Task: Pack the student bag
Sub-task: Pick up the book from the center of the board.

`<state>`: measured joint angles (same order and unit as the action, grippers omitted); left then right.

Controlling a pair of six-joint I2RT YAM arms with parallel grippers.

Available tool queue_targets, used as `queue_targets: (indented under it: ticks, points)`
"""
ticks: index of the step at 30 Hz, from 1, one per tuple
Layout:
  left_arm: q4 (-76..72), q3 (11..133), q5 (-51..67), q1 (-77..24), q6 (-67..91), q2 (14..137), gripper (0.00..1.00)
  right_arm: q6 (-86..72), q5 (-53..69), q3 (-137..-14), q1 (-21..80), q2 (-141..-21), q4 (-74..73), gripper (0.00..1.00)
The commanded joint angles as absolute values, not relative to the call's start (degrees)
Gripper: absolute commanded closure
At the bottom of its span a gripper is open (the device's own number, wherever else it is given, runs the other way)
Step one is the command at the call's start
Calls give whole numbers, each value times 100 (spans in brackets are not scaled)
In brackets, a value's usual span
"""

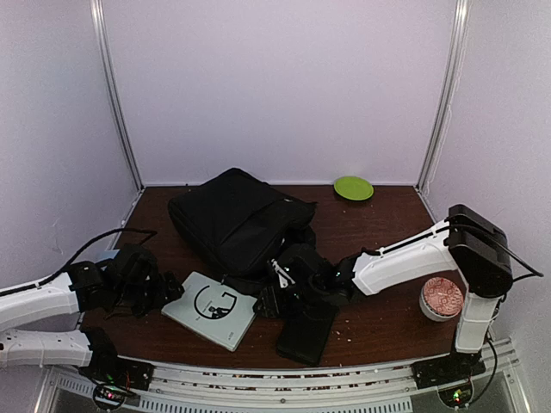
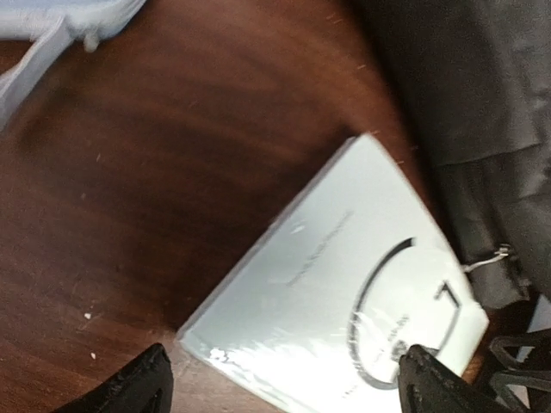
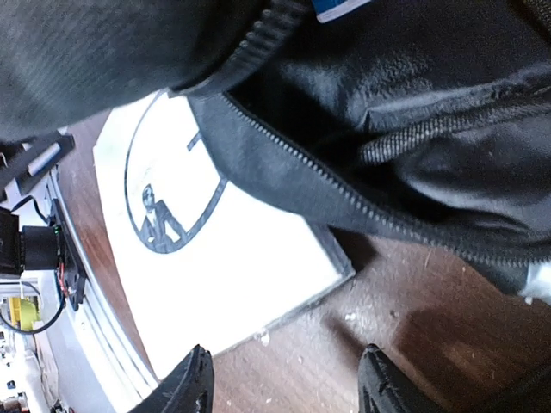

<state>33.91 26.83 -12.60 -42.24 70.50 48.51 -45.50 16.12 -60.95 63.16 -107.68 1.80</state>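
Observation:
The student bag [image 1: 234, 219] is large, black and soft, and lies at the middle of the brown table; its zipped edge [image 3: 344, 189] hangs over the book's corner. A white book [image 1: 211, 308] with a black ring drawing lies flat in front of the bag. My left gripper [image 1: 165, 292] is at the book's left edge, open, its fingertips [image 2: 146, 383] straddling the book [image 2: 344, 301] without gripping it. My right gripper [image 1: 269, 298] is low at the book's right corner, under the bag's front edge. It [image 3: 284, 383] is open over bare wood, with the book [image 3: 215, 267] just ahead.
A slim black case [image 1: 306, 335] lies near the front edge under the right arm. A green plate [image 1: 353, 188] sits at the back right. A white bowl [image 1: 442, 298] with pinkish contents stands at the right. White walls close in the back and both sides.

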Motion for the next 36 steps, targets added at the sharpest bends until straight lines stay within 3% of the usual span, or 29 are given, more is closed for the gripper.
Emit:
queue_targets:
  ticks: [1,9,15,25,28,31,36]
  points:
    - [2775,2340,-1331,-4254,7555,4844,7,-4698,1206,-6322,6346,-11041,318,43]
    - [2114,2203,-1115,-4254,7654,5471,7,-4422,990,-7071,6337,-11658,-96,43]
    - [1549,2079,-933,-4254,7611,5872,8,-4278,1239,-6865,6469,-11477,-2,54]
    - [802,2647,-372,-4254,6496,7020,23,-3926,1342,-6290,7154,-10931,14,70]
    - [593,2763,-235,-4259,6310,7228,28,-3717,1310,-6186,7250,-10643,-94,68]
    - [607,2825,-170,-4254,6249,7295,30,-3836,1109,-6021,7224,-10412,-167,59]
    - [777,2618,-140,-4314,6400,7052,23,-4189,941,-6121,7039,-10454,-357,51]
